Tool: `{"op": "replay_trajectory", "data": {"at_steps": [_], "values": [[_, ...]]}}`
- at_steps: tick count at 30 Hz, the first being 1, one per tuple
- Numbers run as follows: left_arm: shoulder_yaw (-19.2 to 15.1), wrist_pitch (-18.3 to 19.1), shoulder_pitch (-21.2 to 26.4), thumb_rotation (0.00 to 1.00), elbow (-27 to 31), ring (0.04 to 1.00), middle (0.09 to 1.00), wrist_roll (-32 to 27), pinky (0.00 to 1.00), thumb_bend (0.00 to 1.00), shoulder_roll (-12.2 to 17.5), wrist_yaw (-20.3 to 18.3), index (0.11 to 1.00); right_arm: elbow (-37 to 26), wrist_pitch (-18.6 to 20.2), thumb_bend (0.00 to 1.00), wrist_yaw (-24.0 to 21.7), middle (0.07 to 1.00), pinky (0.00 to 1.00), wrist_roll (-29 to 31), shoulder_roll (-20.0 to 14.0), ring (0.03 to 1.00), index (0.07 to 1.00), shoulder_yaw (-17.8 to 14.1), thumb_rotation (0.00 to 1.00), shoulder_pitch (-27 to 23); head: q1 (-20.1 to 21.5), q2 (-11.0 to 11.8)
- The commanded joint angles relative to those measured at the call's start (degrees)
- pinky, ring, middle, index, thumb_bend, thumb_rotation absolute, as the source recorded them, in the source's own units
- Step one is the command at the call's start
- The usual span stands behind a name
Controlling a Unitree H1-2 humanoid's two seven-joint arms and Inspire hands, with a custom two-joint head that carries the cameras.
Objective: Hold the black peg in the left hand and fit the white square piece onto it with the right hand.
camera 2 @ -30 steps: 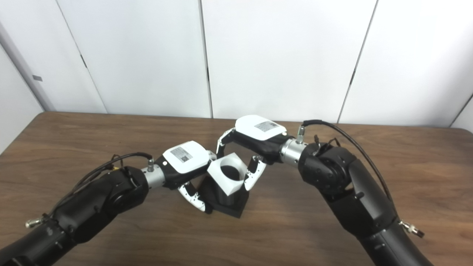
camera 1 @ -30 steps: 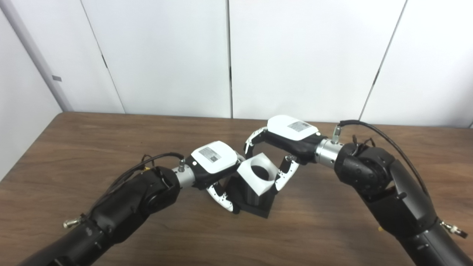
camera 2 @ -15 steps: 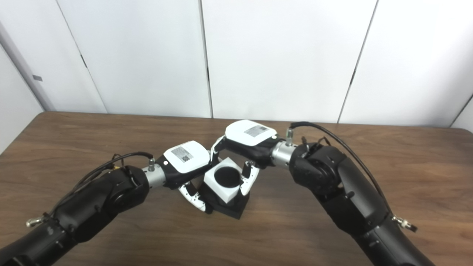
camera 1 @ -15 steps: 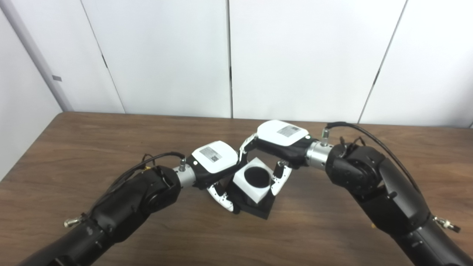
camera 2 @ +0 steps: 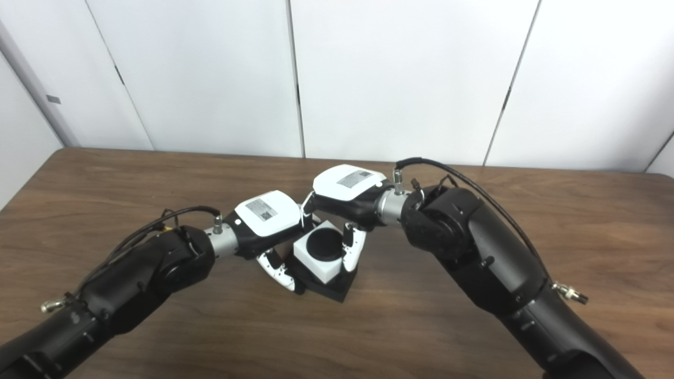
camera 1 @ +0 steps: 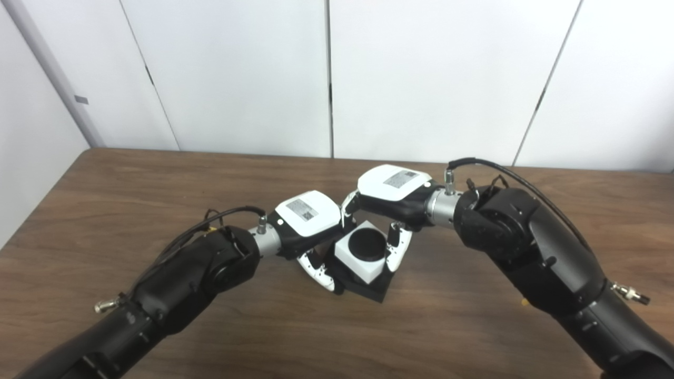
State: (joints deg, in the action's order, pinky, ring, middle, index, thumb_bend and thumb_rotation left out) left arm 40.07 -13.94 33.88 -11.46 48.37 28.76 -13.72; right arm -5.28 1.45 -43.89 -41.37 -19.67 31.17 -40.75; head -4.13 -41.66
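The black peg stands on its square black base (camera 1: 369,287) at the middle of the table; its round top (camera 1: 367,245) shows through the hole of the white square piece (camera 1: 357,259). The white piece sits on the peg, about level with its round top, a little tilted. My left hand (camera 1: 308,221) is shut on the peg's base from the left, with its fingers (camera 1: 318,272) curled round the near left side. My right hand (camera 1: 392,192) is shut on the white piece from above and behind, with a finger (camera 1: 395,250) down its right side.
The brown wooden table (camera 1: 158,179) stretches out on all sides of the two hands. White wall panels (camera 1: 421,79) stand behind its far edge. Both forearms (camera 2: 474,247) cross the near half of the table.
My right hand has pushed the white piece down over the peg, from tilted near the top to about level with the peg's top. The left hand has kept its hold. The camera has tipped slightly.
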Motion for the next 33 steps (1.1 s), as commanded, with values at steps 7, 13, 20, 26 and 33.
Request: {"op": "replay_trajectory", "data": {"at_steps": [7, 13, 20, 26, 33], "values": [[3.9, -0.5, -4.0, 0.08, -1.6, 0.830, 0.825, 2.9, 0.76, 0.52, -0.5, -7.1, 0.492, -0.6, 0.1, 0.88, -2.1, 0.805, 0.80, 0.7, -0.9, 0.826, 0.726, 0.2, 0.33, -0.6, 0.0, 0.0], [3.9, -0.6, -4.0, 0.08, -1.4, 0.826, 0.822, 2.9, 0.76, 0.52, -0.4, -7.1, 0.493, -0.7, 0.4, 0.90, -1.5, 0.822, 0.80, 0.8, -0.9, 0.833, 0.742, -0.4, 0.31, -0.4, 0.0, 0.0], [3.9, -0.6, -3.9, 0.08, -1.7, 0.830, 0.825, 3.1, 0.75, 0.52, -0.4, -7.2, 0.493, -0.8, 0.2, 0.88, 0.3, 0.824, 0.77, 1.2, -1.1, 0.829, 0.747, -2.3, 0.31, -0.3, 0.3, 0.2], [3.8, -0.8, -4.1, 0.08, -1.8, 0.823, 0.823, 3.4, 0.74, 0.52, -0.3, -6.4, 0.492, -1.8, -0.8, 0.81, 5.4, 0.793, 0.70, 2.9, -1.8, 0.798, 0.697, -7.6, 0.23, 0.5, 0.6, 0.2], [3.4, -1.3, -4.4, 0.08, -1.7, 0.817, 0.818, 3.0, 0.72, 0.52, 0.2, -5.7, 0.492, -4.1, 0.9, 0.77, 8.5, 0.798, 0.64, 4.7, -3.6, 0.786, 0.693, -14.3, 0.20, 2.4, 0.8, 0.3]]}}
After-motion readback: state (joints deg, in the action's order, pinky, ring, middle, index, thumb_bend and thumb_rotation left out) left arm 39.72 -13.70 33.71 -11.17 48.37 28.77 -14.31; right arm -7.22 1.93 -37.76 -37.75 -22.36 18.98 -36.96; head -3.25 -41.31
